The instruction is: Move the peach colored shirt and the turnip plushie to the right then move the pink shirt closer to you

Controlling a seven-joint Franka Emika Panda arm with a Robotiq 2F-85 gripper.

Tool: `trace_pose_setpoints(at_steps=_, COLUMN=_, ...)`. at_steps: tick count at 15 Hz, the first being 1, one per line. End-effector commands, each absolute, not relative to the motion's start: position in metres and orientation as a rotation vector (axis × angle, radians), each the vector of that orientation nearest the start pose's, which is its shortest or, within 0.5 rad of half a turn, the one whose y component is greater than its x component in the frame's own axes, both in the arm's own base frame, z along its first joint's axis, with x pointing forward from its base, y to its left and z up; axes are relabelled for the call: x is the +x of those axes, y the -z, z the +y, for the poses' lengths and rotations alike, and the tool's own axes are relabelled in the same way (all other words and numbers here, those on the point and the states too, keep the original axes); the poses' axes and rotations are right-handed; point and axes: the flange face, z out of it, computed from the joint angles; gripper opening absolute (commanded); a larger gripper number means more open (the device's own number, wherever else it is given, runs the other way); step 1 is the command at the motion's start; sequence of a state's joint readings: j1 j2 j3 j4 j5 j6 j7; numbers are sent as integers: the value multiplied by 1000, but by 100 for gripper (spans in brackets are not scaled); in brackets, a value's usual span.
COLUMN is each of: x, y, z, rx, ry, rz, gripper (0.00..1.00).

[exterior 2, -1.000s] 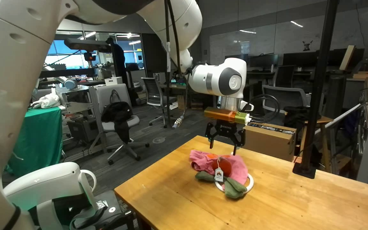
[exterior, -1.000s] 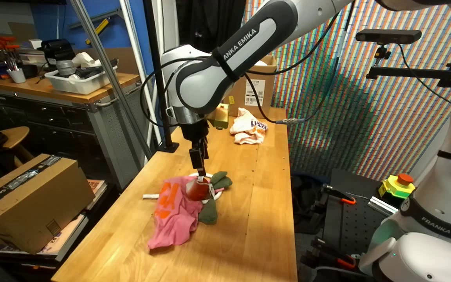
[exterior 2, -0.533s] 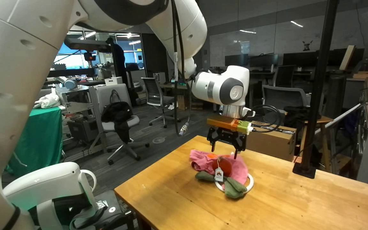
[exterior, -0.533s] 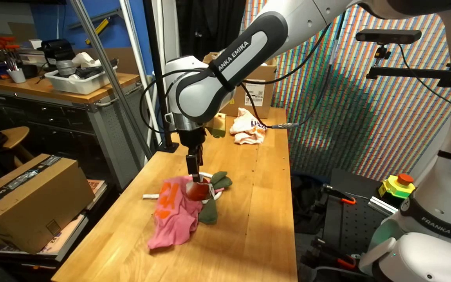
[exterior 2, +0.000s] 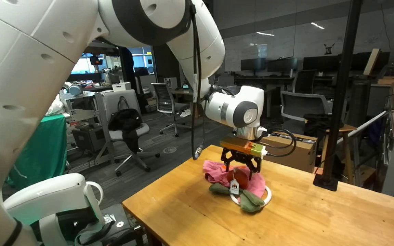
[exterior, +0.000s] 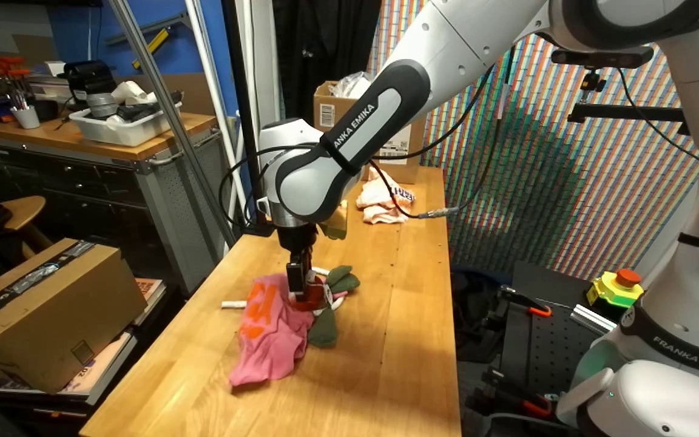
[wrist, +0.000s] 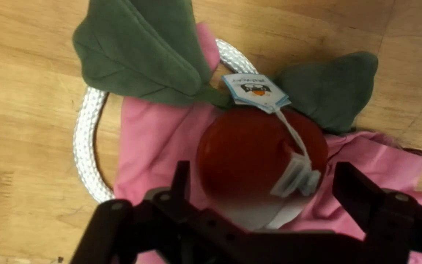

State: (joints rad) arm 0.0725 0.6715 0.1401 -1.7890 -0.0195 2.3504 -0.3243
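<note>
The turnip plushie [wrist: 247, 143], with its red and white body, green leaves and a paper tag, lies on top of the pink shirt [wrist: 152, 143]. In both exterior views my gripper [exterior 2: 238, 175] points straight down over the plushie's body [exterior: 318, 300]. The wrist view shows the gripper [wrist: 263, 167] open, one finger [wrist: 181, 179] to each side of the red body, a narrow gap visible at both sides. The pink shirt [exterior: 273, 334] spreads toward the table's near side in an exterior view. Crumpled near the table's far end is the peach colored shirt [exterior: 383, 203].
A white cord loop [wrist: 84, 146] lies partly under the shirt and plushie. Behind the peach shirt stands a cardboard box [exterior: 334, 112] at the table's end. A black upright pole [exterior 2: 339, 102] is fixed at the table's edge [exterior 2: 381, 194].
My gripper has come down from above the plushie until its fingers stand beside the body, jaws staying apart. The plushie and both shirts have not moved.
</note>
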Motion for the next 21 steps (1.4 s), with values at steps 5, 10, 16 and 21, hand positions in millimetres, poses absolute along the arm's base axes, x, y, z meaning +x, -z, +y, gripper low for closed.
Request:
trace_pose_setpoints(at_steps=5, x=629, y=-156, z=149, rx=-2988, ry=-131, rz=-806, gripper=73)
trace_pose_setpoints(at_steps=10, x=633, y=-164, z=145, rx=-3025, ry=-124, rz=-812, gripper=36)
trace_pose_setpoints(at_steps=16, x=634, y=-176, z=144, rx=-3051, ry=-126, rz=-825, gripper=5)
trace_pose_setpoints(at_steps=21, x=635, y=-218, z=138, rx=-3034, ry=-167, rz=-825, gripper=6)
